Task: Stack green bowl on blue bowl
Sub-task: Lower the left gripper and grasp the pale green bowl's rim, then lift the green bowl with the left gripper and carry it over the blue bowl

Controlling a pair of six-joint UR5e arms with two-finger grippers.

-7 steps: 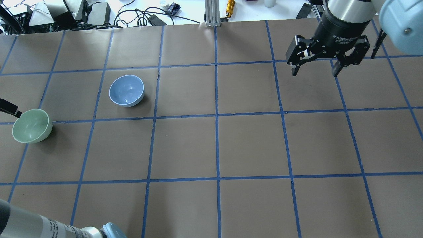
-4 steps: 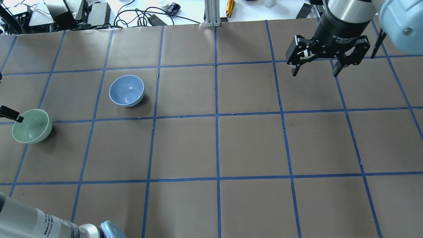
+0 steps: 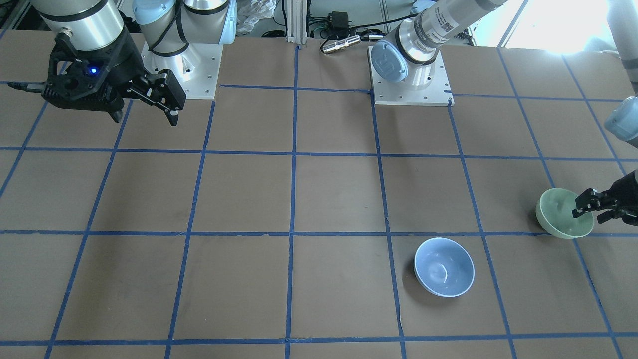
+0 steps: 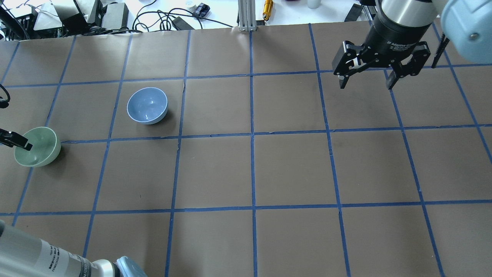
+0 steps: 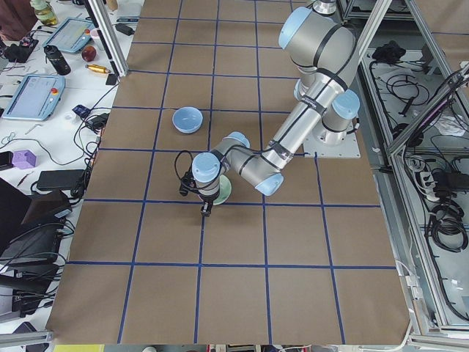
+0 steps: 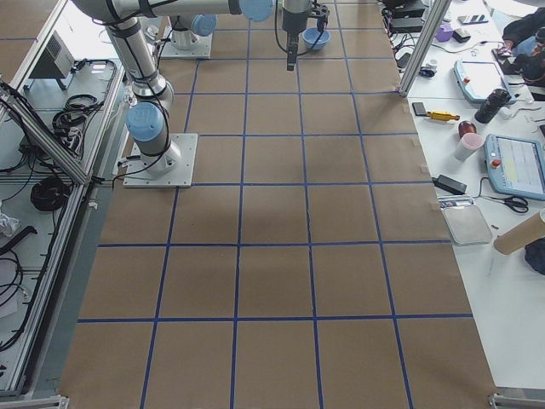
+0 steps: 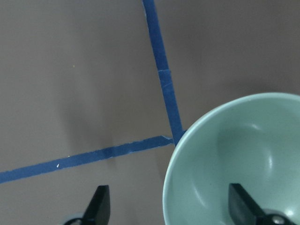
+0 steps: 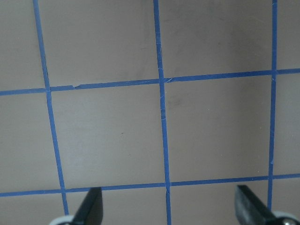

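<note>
Desk [image 4: 292,165]: brown paper gridded with blue tape [image 4: 252,173]. Clock bearings are read on the overhead view, with 12 pointing away from the robot.
Left arm [image 5: 315,110]: folded low, with its wrist well inside the desk's 9 o'clock edge.
Right claw [image 4: 365,82]: jaws spread and holding nothing, hanging above the desk at 1 o'clock, well apart from both bowls. It has not moved over the last second and, in my judgement, has no part in this step.
Left claw [image 7: 171,206]: jaws spread, not yet closed. Within the last second its visible finger has slid from the bowl's 10 o'clock rim into the bowl. The wrist view shows 1 finger [image 7: 241,206] inside the bowl and 1 [image 7: 101,206] outside, with the wall between them. The approach looks finished and closing on the wall looks due next.
Green bowl [image 4: 42,152]: upright on the desk at 9 o'clock, beside a tape line, in the same place as a second ago. A pinch on 1 glossy wall may let it tilt when lifted.
Blue bowl [image 4: 147,105]: upright and empty, at 2 o'clock from the green bowl, near it but not touching.
Gap between the bowls: only paper and tape show, with no obstruction noted.
Cables [image 4: 161,19]: beyond the 12 o'clock edge, off the route.
</note>
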